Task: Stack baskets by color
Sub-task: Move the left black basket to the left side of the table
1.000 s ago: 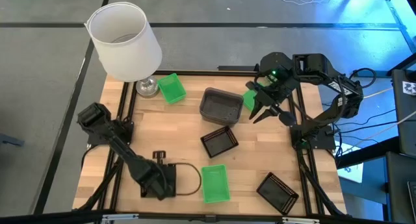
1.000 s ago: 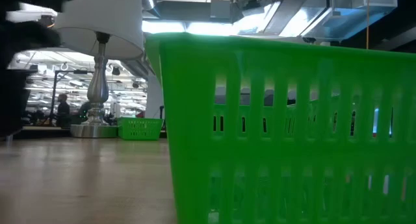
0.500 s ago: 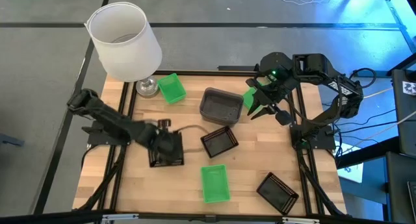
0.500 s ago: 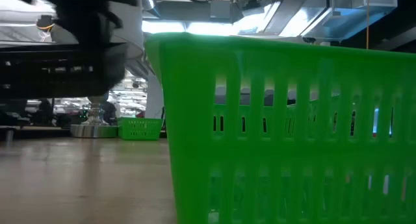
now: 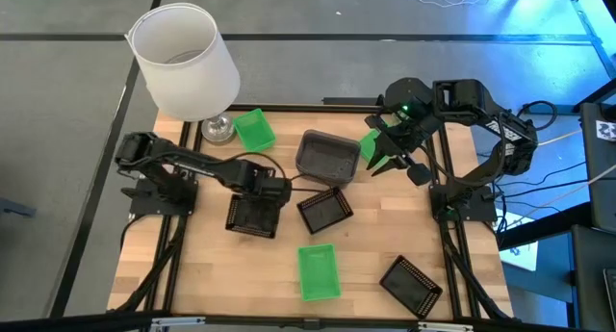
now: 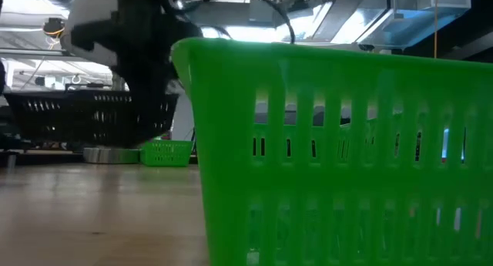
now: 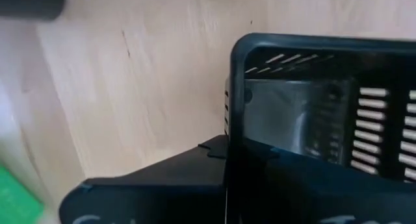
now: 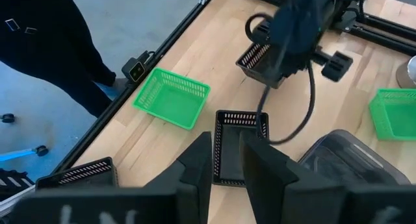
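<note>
the black basket [image 5: 252, 216] hangs off the table, pinched shut in the left gripper [image 5: 270, 192], just beside another black basket [image 5: 324, 210] mid-table. best bet: square it overhead before lowering. right gripper [image 5: 390, 161] waits half-open near the grey basket [image 5: 327, 156].

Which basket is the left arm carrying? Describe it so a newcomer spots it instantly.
Start at the white lampshade at the table's far left corner and come toward the table's middle. There the left pincer is shut on the rim of a black basket. Unlike the other two black baskets, it hangs above the wood rather than resting on it.
</note>
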Available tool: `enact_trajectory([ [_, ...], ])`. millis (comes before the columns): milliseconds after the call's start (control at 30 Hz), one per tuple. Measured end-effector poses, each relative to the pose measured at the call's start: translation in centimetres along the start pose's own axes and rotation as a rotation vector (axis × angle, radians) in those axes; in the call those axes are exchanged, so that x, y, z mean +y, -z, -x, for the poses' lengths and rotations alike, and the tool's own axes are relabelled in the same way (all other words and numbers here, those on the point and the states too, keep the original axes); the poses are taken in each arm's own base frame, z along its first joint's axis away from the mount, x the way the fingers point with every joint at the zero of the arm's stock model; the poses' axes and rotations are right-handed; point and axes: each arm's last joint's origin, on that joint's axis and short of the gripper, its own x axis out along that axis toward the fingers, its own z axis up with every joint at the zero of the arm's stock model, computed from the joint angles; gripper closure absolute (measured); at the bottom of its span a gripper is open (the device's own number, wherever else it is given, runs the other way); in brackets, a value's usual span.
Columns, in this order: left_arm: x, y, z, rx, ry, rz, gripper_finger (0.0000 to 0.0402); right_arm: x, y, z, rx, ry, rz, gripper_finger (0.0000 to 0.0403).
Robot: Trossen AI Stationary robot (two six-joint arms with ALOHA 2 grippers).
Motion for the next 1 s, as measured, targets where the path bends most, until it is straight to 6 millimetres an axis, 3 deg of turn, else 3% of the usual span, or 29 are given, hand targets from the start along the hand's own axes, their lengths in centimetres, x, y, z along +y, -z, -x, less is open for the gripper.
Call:
enact_trajectory([
  [233, 0.4, -0.5, -3.0, 0.060, 0.091, -0.119, 0.0401, 0.0, 0.0, 0.0, 0.000, 0.000, 0.000, 0.0322],
  [467, 0.3, -0.9, -4.5, 0.063, 0.093, -0.144, 0.0401, 0.0, 0.0, 0.0, 0.001, 0.000, 0.000, 0.0322],
  [733, 0.3, -1.2, -4.9, 0.058, 0.083, -0.139, 0.0399, 0.0, 0.0, 0.0, 0.000, 0.000, 0.000, 0.0322],
  [1000, 0.3, -1.2, -4.9, 0.054, 0.075, -0.111, 0.0351, 0.0, 0.0, 0.0, 0.000, 0.000, 0.000, 0.0322],
])
